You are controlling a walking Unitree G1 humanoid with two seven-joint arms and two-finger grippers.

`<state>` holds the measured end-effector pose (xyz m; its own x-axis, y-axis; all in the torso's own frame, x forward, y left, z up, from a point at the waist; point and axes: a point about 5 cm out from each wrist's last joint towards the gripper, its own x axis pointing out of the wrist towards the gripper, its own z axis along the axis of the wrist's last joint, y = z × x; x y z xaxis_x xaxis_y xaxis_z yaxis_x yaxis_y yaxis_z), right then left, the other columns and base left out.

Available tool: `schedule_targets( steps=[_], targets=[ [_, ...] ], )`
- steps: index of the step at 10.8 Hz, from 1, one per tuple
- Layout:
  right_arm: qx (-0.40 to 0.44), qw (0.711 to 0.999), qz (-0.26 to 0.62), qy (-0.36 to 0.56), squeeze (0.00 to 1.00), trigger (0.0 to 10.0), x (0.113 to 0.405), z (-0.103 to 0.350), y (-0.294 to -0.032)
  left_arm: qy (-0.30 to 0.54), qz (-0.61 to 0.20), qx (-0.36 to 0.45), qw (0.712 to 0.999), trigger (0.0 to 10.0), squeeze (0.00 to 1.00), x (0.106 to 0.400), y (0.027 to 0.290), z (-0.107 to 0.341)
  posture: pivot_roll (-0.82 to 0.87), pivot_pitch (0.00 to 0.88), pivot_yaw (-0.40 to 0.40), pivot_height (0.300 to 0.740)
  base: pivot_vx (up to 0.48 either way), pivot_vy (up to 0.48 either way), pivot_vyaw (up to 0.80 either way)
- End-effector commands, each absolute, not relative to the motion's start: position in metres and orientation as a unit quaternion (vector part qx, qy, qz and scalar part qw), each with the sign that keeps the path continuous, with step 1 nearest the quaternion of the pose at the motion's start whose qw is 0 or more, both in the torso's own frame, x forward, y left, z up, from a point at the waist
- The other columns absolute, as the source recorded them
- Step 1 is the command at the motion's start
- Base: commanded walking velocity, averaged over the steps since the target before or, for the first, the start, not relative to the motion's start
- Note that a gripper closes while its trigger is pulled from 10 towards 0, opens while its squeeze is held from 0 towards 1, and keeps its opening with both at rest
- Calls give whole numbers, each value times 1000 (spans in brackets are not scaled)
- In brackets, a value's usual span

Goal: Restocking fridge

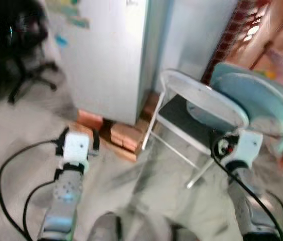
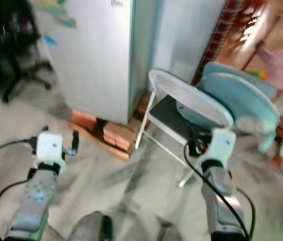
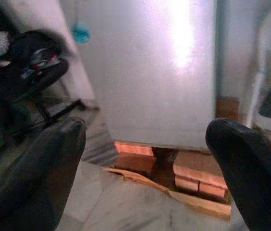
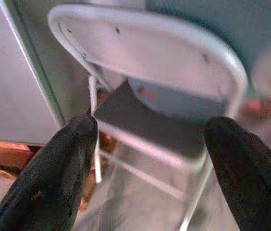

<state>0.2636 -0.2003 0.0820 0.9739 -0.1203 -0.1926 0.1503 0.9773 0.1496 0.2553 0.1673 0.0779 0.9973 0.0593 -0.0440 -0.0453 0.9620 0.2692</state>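
Note:
The pale grey fridge [image 1: 106, 60] stands ahead with its door shut, raised on orange bricks [image 1: 124, 135]. My left gripper [image 1: 79, 135] is held low in front of its bottom corner. In the left wrist view this gripper [image 3: 147, 127] is open, with the fridge front [image 3: 159, 72] and bricks [image 3: 198, 180] beyond its empty fingers. My right gripper [image 4: 153, 124] is also open and empty, pointing at a white folding chair [image 4: 145, 43]. The head views are blurred.
The white folding chair [image 1: 196, 100] stands right of the fridge with a light blue round thing [image 1: 257, 95] on it. A black office chair [image 1: 21, 40] is at the far left. A person in pink [image 1: 282, 45] is at the upper right. Pale floor lies between.

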Motion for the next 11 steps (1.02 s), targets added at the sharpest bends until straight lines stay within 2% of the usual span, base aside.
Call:
schedule_targets(
  steps=[1,3,4,5,8,11],
  targets=[
    [82,990,-70,92,0,10000,262,86,-198,18,24,133,991,10000,0,258,166,80,144,84,-14,740,0,420,0],
    [64,993,-68,72,0,10000,255,87,-191,13,22,118,993,10000,0,260,164,84,152,73,-12,740,0,450,0],
    [98,984,-120,82,0,10000,251,76,-199,7,17,116,993,10000,0,261,165,86,146,78,-10,740,0,480,0],
    [98,981,-151,69,0,10000,252,78,-205,21,30,99,994,10000,0,263,167,84,143,79,-11,740,0,480,0],
    [33,985,-154,67,0,10000,248,78,-216,26,6,92,995,10000,0,262,161,79,120,55,-18,740,0,480,0],
    [53,985,-138,93,0,10000,241,63,-207,33,0,80,996,10000,0,257,161,72,111,27,-11,740,0,480,0]
  ],
)
